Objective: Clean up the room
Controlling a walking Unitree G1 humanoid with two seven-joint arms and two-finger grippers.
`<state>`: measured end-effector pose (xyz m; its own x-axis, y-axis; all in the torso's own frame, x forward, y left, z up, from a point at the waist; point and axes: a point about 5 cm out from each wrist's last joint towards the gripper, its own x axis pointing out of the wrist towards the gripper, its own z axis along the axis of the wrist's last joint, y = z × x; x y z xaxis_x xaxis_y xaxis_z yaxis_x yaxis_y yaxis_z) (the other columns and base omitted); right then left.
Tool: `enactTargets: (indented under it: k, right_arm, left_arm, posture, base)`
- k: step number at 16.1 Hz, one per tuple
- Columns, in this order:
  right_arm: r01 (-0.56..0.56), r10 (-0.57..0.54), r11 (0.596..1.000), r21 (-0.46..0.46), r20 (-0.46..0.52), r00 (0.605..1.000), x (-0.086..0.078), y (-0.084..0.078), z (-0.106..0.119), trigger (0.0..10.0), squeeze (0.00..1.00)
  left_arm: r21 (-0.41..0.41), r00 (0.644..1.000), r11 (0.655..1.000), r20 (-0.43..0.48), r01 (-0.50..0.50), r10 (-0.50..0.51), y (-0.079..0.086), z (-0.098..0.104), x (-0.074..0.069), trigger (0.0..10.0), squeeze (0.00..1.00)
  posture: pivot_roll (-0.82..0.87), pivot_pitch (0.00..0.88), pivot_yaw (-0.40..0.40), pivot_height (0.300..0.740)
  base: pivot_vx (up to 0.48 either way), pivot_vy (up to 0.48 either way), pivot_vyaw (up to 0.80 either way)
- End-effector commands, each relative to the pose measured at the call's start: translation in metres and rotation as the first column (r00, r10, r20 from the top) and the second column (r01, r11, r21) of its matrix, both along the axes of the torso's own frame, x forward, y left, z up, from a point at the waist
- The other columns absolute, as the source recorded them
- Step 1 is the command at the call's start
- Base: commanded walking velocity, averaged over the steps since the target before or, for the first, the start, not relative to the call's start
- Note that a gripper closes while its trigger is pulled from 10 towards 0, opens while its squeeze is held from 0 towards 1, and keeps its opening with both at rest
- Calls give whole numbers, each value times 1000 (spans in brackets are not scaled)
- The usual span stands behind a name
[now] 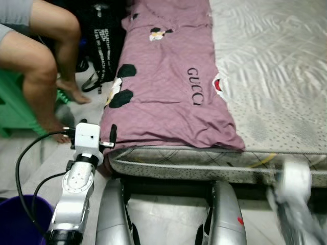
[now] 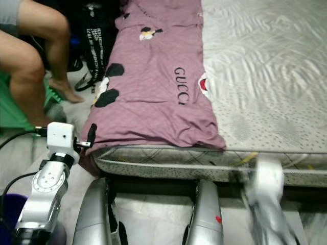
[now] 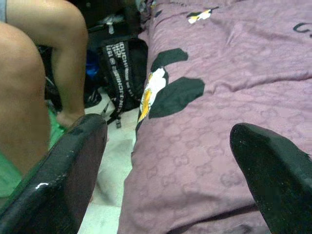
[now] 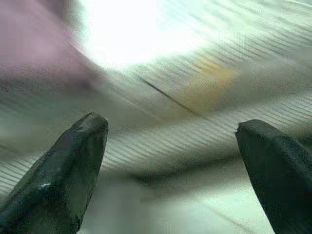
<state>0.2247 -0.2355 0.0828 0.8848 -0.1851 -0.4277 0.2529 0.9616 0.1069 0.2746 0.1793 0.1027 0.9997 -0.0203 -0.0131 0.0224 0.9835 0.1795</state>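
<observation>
Your right gripper (image 4: 170, 146) is blurred, spread wide, empty. Left gripper (image 3: 170, 161), also wide and empty, faces purple "GUCCI" blanket (image 1: 168, 87).

Bed edge ahead, person to the left

The mattress (image 1: 286, 87) right of the purple quilt (image 1: 163, 76) lies bare. A person's legs (image 1: 43, 66) and a black bag (image 1: 104, 46) crowd the floor strip (image 1: 92, 109) beside the bed.

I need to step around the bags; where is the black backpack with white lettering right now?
The black backpack with white lettering stands on the floor at the robot's left, between the seated person's bare legs and the purple printed blanket.
</observation>
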Motion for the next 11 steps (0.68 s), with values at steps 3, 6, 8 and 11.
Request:
enactTargets:
  k: [3, 6, 8, 11]
  right_arm:
    - [-152, 169, 959, 238, -54, 984, 30, 39, -6, 10000, 0]
    - [-107, 112, 963, 246, -9, 994, 57, 52, -1, 10000, 0]
    - [-65, 73, 967, 246, -22, 997, 71, 59, 2, 10000, 0]
    - [-60, 63, 961, 269, -3, 998, 78, 69, 5, 0, 0]
  left_arm:
    - [-4, 1000, 1000, -2, -17, 17, 3, -1, 3, 10000, 0]
    - [-11, 1000, 1000, 3, -21, 21, 4, -1, 3, 10000, 0]
    - [-12, 1000, 1000, 1, -26, 26, 6, -2, 3, 10000, 0]
    - [-10, 1000, 1000, 1, -28, 28, 7, -2, 3, 10000, 0]
  posture:
    - [35, 52, 50, 508]
    - [50, 47, 44, 508]
    - [54, 45, 44, 508]
    - [64, 40, 42, 508]
  base:
    - [0, 0, 0]
    - [0, 0, 0]
    - [0, 0, 0]
    - [0, 0, 0]
